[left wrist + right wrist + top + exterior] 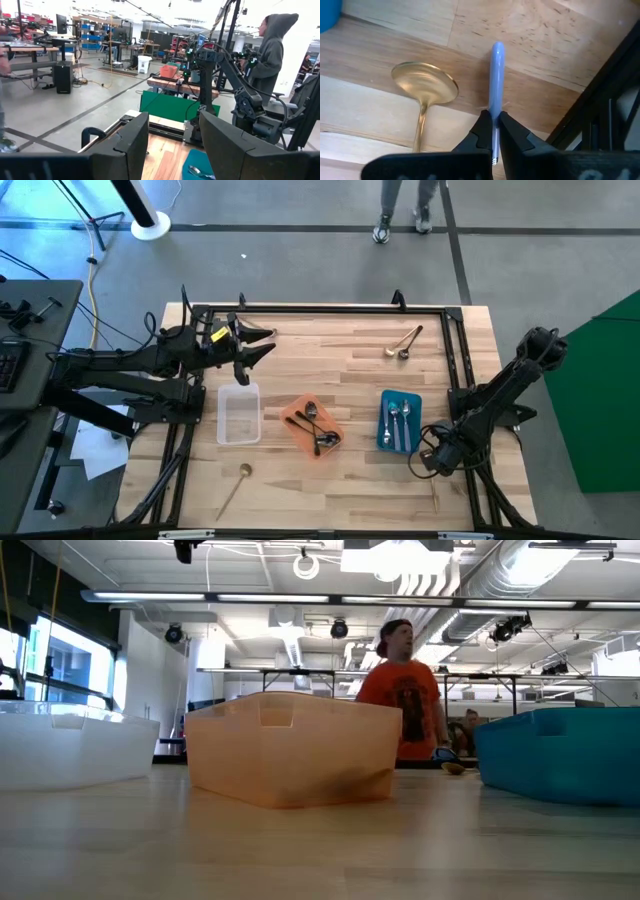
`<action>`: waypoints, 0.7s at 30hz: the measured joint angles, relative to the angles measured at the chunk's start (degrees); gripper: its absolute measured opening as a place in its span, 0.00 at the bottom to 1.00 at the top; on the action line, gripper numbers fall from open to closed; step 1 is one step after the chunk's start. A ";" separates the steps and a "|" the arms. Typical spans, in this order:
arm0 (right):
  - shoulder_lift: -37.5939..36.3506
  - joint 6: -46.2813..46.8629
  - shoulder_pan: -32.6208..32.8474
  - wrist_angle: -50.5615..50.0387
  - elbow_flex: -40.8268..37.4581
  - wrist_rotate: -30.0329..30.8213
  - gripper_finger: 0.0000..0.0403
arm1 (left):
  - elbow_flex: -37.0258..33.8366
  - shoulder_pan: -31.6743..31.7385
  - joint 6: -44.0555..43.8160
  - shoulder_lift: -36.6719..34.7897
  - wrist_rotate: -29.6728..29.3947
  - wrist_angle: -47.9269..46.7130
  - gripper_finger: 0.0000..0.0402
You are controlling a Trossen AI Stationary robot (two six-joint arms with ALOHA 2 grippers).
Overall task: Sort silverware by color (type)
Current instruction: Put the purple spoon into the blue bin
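My right gripper [433, 464] [492, 131] hangs near the table's front right corner, pointing down, shut on a spoon's lilac handle [496, 75]. A gold spoon [424, 85] lies on the wood right beside it. The orange tray [296, 413] holds dark spoons [316, 430]. The blue tray [384, 420] holds silver spoons [400, 418]. Two gold spoons [404, 344] lie near the far edge and one [240, 474] near the front left. My left gripper [266, 345] [173, 145] waits open above the far left, with nothing between its fingers. My right gripper pinches the lilac handle [493, 116] between its two fingertips, coming from above and pointing steeply down. The handle's rounded free end [497, 49] sticks out past the fingers. The spoon's other end is hidden behind the fingers. Whether it is clear of the wood I cannot tell.
A clear tray [238, 416] stands left of the orange tray. A black frame rail [456, 360] runs along the table's edges, close to my right gripper. People stand in the room beyond the table. Bare wood lies at the table's middle front.
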 joint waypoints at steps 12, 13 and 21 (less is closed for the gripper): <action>-0.46 -0.17 0.00 0.69 0.59 0.13 0.00 | 0.00 0.00 0.07 0.00 0.00 0.00 0.41; -0.46 -0.20 0.00 0.19 0.91 0.42 0.00 | 0.00 0.00 0.42 0.00 0.00 0.00 0.41; -0.52 0.23 0.00 -1.04 3.52 1.39 0.01 | 0.00 0.00 1.42 0.00 0.00 0.00 0.41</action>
